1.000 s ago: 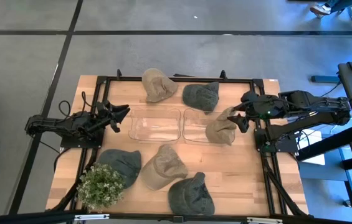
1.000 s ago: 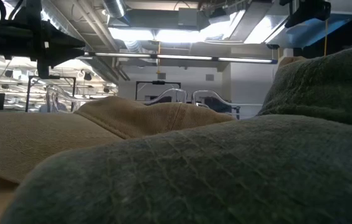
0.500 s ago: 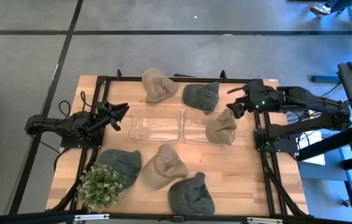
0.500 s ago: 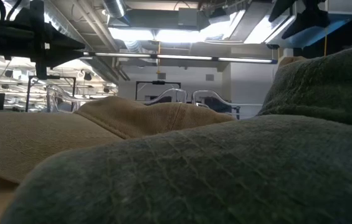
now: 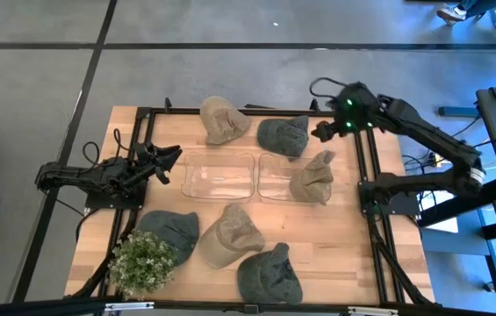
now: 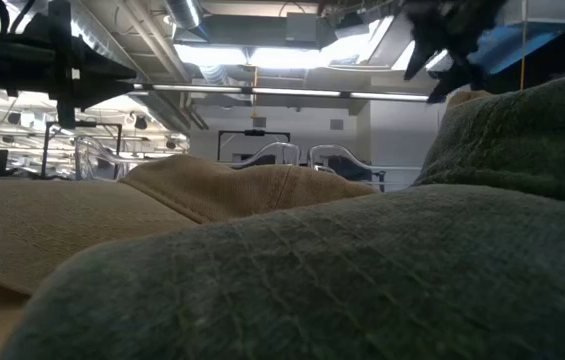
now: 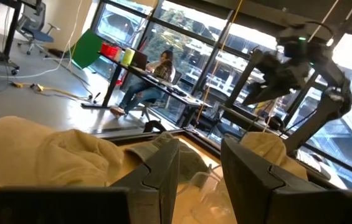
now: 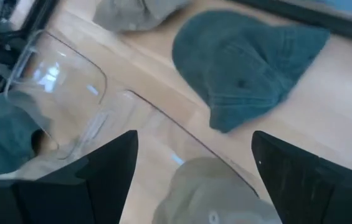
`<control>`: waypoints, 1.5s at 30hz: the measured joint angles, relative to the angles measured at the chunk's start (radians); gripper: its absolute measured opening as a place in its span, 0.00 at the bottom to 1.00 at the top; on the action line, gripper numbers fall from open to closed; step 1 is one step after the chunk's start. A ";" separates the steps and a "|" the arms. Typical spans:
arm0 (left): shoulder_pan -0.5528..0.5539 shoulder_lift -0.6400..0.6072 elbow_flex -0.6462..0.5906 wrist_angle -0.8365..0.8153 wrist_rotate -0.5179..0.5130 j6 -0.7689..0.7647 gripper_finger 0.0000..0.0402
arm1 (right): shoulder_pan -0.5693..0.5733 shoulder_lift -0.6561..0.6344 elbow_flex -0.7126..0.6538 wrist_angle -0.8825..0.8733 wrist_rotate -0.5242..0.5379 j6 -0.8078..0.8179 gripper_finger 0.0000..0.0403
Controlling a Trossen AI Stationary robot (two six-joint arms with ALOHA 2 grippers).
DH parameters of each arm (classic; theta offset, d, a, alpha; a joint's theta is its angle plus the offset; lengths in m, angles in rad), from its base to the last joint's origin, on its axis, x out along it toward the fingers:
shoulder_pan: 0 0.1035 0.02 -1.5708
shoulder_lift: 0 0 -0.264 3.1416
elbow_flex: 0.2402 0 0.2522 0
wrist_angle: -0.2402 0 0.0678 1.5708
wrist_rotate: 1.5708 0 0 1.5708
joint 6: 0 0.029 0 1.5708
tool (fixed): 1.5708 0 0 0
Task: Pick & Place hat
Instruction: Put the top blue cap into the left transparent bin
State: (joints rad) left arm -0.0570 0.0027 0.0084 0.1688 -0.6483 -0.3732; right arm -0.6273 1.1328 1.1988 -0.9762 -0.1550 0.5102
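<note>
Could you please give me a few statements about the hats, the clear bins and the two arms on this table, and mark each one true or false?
1. The right gripper holds a tan hat. False: its fingers are open and empty, above the table's far right part near the green hat.
2. A tan hat lies partly in the right clear bin. True.
3. The left clear bin holds two hats. False: it is empty.
4. The left gripper is beside the left clear bin, open and empty. True.
5. A potted plant stands at the table's near left corner. True.
</note>
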 joint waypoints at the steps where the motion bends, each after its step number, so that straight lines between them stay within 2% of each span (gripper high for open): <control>1: 0.000 0.000 0.000 0.000 0.000 0.014 0.28 | -0.028 0.029 0.000 -0.001 -0.011 -0.014 0.78; 6: 0.000 0.000 0.000 0.000 -0.018 0.054 0.28 | -0.147 0.190 0.000 0.004 -0.037 -0.053 0.78; 10: 0.000 0.000 0.000 -0.007 -0.061 0.054 0.28 | -0.230 0.322 0.000 0.045 -0.117 -0.077 0.78; 13: 0.000 0.000 0.000 -0.012 -0.108 0.054 0.28 | -0.274 0.412 0.000 0.092 -0.120 -0.081 0.78; 16: 0.000 0.000 0.000 -0.016 -0.162 0.054 0.28 | -0.288 0.490 0.000 0.100 -0.107 -0.135 0.78; 20: 0.000 0.000 0.000 -0.016 -0.202 0.071 0.28 | -0.285 0.570 0.000 0.085 -0.035 -0.157 0.78; 26: 0.000 0.000 0.000 -0.016 -0.208 0.122 0.28 | -0.282 0.655 0.000 0.086 -0.054 -0.160 0.77; 31: 0.000 0.000 0.000 -0.016 -0.214 0.124 0.28 | -0.264 0.704 0.000 0.111 -0.033 -0.157 0.70; 36: 0.000 0.000 0.000 -0.016 -0.214 0.125 0.28 | -0.238 0.749 0.000 0.153 0.050 -0.163 0.60; 45: 0.000 0.000 0.000 -0.016 -0.214 0.124 0.28 | -0.225 0.813 0.005 0.148 0.068 -0.173 0.46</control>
State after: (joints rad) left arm -0.0570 0.0025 0.0082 0.1528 -0.8627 -0.2489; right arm -0.8525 1.9454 1.2034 -0.8281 -0.0873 0.3374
